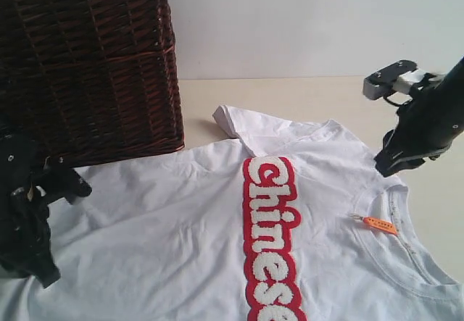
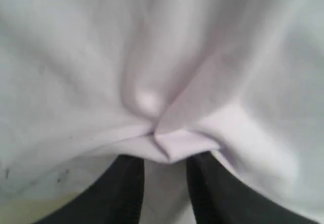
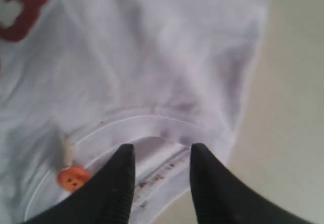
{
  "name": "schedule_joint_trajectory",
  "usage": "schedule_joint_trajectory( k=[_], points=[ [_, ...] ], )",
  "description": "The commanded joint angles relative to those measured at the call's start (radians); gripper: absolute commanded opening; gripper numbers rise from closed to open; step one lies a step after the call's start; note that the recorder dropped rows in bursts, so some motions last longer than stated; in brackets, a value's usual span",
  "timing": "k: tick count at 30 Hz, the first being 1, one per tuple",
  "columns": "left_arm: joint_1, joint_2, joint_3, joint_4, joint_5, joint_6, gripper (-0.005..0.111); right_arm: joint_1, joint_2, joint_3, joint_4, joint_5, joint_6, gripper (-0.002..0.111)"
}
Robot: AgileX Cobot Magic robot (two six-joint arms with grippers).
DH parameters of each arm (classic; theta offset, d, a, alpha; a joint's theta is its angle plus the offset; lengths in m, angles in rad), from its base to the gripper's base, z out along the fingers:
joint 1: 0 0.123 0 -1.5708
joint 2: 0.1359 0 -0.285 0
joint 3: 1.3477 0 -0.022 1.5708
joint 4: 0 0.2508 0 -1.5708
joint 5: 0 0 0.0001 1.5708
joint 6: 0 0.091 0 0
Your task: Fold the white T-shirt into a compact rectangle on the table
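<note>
1. Shirt position. The shirt [image 1: 181,219] lies spread flat on the table [image 1: 290,96], chest side up. In the exterior view it fills the frame from centre out to 6 o'clock. The red-edged lettering [image 1: 270,234] runs from centre toward 6 o'clock. One sleeve [image 1: 235,122] points toward 12 o'clock. The collar [image 1: 395,227] sits at 4 o'clock, with the orange tag [image 1: 380,224] lying across it.

2. Basket. A dark wicker basket [image 1: 94,67] stands at 10 o'clock. Its base edge is just beside the shirt.

3. Left gripper. I read the left gripper [image 1: 69,183] at 8 o'clock, low over the hem end of the shirt. In its wrist view the fingers [image 2: 121,188] are parted. A bunched fold of cloth [image 2: 167,143] sits at the fingertips and plain cloth shows in the gap. I see the jaws released, not clamping the fold.

4. Right gripper. I read the right gripper [image 1: 384,165] at 3 o'clock, just above the collar. In its wrist view the fingers [image 3: 119,183] stand apart over the collar band, with nothing pinched between them. The tag is just beside one finger.
</note>
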Motion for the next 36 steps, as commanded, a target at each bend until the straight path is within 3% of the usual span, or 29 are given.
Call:
schedule_joint_trajectory(
  k=[1,4,8,14,25,29,36],
  points=[
    [-0.010,-0.110,0.007,-0.179,-0.145,0.130,0.036,0.074,-0.003,-0.008,-0.031,0.082,-0.197,0.050],
    [-0.010,-0.199,0.007,-0.225,-0.170,0.183,0.040,0.124,-0.003,-0.006,-0.187,0.102,-0.176,0.062],
    [-0.010,-0.272,0.007,-0.225,-0.131,0.228,0.047,0.141,0.004,0.033,-0.251,0.089,-0.176,0.074],
    [-0.010,-0.291,0.007,-0.201,0.011,0.282,0.054,0.141,0.068,0.083,-0.340,0.003,-0.176,0.074],
    [-0.006,-0.279,0.007,-0.174,-0.015,0.340,0.054,0.141,0.199,0.086,-0.492,-0.122,-0.172,0.074],
    [-0.006,-0.255,0.007,-0.036,-0.012,0.340,0.054,0.141,0.201,0.086,-0.496,-0.120,-0.163,0.074],
    [-0.006,-0.225,0.007,0.455,-0.108,0.324,0.054,0.141,0.201,0.086,-0.496,-0.111,-0.128,0.074]
  ],
)
